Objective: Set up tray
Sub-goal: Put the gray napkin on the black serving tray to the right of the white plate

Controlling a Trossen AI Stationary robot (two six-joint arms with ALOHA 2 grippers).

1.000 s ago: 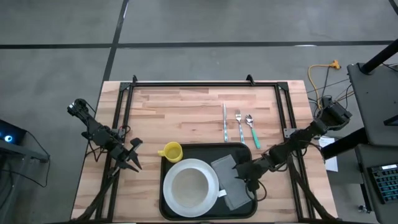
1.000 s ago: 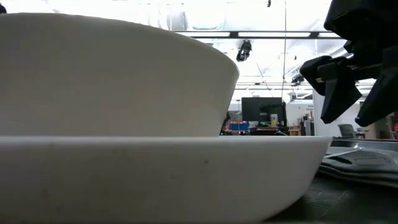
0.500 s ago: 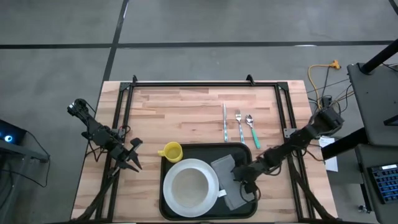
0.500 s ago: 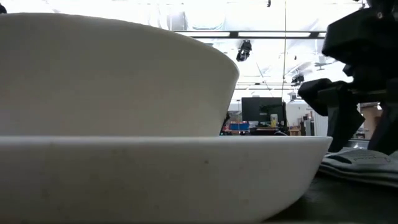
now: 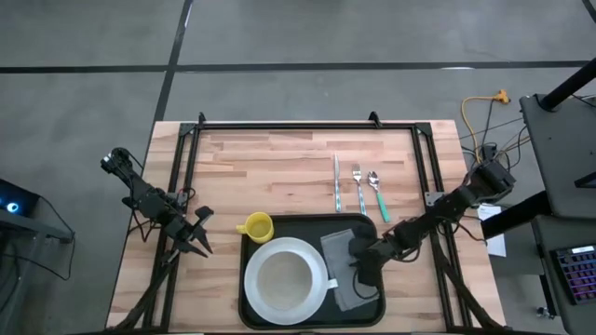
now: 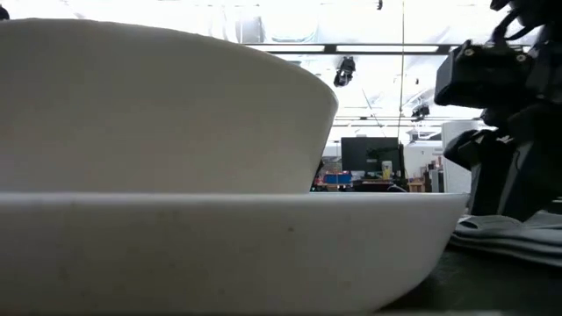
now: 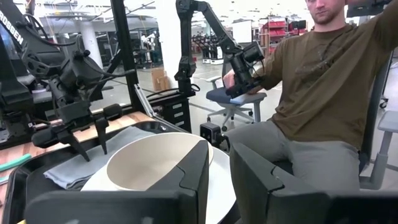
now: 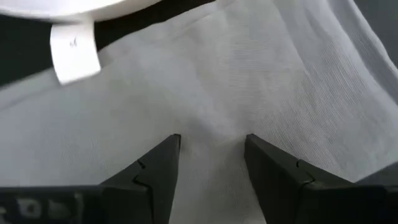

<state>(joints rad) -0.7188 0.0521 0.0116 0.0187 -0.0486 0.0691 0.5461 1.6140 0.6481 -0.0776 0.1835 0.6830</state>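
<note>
The right pincer (image 5: pixel 361 270) is reaching down onto the gray cloth (image 5: pixel 340 265), with its two fingers (image 8: pixel 155 168) standing apart and their tips resting on the cloth. The cloth is lying flat under it inside the black tray (image 5: pixel 372 302), which is sitting on the wooden bench (image 5: pixel 279 177). Just beside the pincer, a white bowl (image 5: pixel 284 277) is sitting on a white plate (image 5: pixel 317 253). The left pincer (image 5: pixel 197 244) is waiting far off at the bench's edge, with its fingers close together and holding nothing.

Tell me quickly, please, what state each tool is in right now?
Left tool: shut, empty, waiting beside the table's left edge.
Right tool: open, fingertips down on the grey cloth.
</note>
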